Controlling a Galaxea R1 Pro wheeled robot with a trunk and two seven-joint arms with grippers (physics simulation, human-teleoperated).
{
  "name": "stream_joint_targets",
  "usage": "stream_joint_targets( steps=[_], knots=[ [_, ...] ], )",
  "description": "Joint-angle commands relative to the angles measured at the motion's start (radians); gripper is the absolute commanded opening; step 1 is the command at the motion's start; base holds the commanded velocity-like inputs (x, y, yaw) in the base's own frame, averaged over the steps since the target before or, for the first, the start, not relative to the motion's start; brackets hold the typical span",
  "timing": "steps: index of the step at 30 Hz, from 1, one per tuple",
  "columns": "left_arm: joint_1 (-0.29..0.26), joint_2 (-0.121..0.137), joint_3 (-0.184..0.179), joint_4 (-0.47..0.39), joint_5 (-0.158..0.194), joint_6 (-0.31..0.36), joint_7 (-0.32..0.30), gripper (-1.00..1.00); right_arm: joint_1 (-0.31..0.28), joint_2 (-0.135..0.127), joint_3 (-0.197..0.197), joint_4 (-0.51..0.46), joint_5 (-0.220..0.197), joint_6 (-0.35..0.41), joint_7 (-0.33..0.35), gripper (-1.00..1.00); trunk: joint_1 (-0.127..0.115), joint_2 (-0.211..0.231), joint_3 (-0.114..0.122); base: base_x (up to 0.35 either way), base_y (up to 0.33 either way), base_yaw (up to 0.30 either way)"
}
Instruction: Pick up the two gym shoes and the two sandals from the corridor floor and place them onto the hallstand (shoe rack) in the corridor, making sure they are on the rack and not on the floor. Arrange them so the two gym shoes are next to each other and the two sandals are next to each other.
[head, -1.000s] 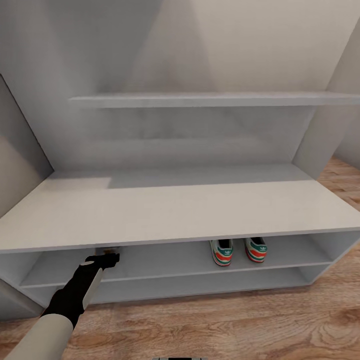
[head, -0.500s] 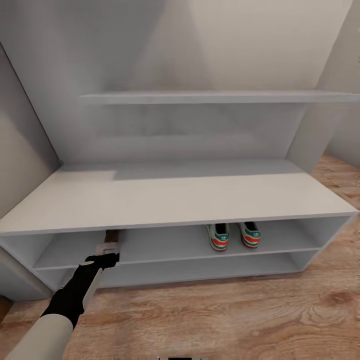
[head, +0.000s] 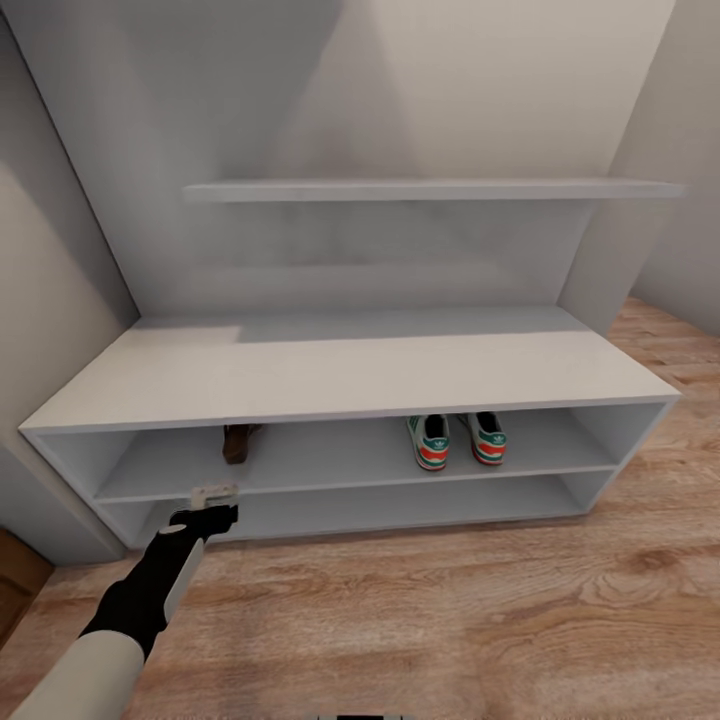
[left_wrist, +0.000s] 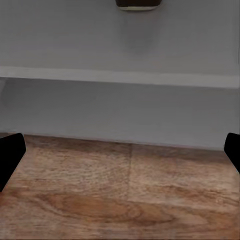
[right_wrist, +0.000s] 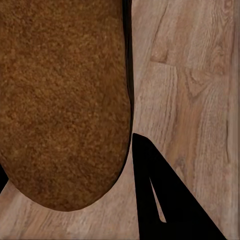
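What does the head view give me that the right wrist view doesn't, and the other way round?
Head view alone: the hallstand, the two gym shoes side by side on its upper shelf, one sandal further left on that shelf, and the open left gripper in front of the rack.

Right wrist view alone: a second sandal close up, its tan footbed beside a dark fingertip of the right gripper; whether the gripper grips it is unclear.

Both share the wood-grain corridor floor.
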Motion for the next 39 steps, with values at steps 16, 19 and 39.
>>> stream_joint_targets(
  steps=[16, 19, 39],
  knots=[
    [0.016, 0.014, 0.004, 0.36, 0.022, -0.525, -0.202, 1.0, -0.002, 0.0, 0.004, 0.002, -0.011, 0.007, 0.002, -1.0, 0.0, 0.0, -0.001, -0.007, 0.0, 0.0],
    [0.016, 0.019, 0.006, 0.469, 0.023, -0.614, -0.267, 1.0, -0.002, 0.0, 0.004, 0.002, -0.011, 0.008, 0.002, -1.0, 0.0, 0.0, -0.001, 0.0, 0.0, 0.0],
    [0.017, 0.092, 0.007, 0.574, 0.146, -0.698, -0.475, 1.0, -0.002, 0.0, 0.004, 0.002, -0.011, 0.007, 0.001, -1.0, 0.0, 0.0, -0.001, -0.196, 0.068, 0.0]
  ],
)
